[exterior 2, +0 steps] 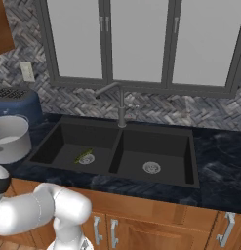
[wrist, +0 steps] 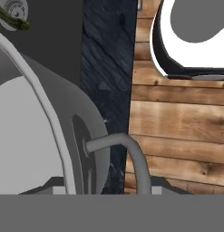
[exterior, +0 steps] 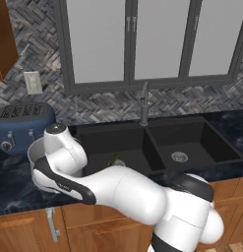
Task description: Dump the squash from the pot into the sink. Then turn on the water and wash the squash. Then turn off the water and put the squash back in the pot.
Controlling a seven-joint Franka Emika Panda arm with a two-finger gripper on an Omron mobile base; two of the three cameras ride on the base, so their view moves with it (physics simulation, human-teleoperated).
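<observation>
While the pincer [wrist: 104,192] sits open around the pot's rim on the dark marbled bench [exterior 2: 219,166], the squash [exterior 2: 83,155] lies beyond it in the black sink [exterior 2: 156,141], below grey-framed windows [exterior 2: 136,44].

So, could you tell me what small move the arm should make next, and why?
Probably ease the gripper away from the pot and start toward the faucet. The squash already lies in the sink's left basin by the drain, the pot stands upright on the counter beside it, and no water is running.
</observation>
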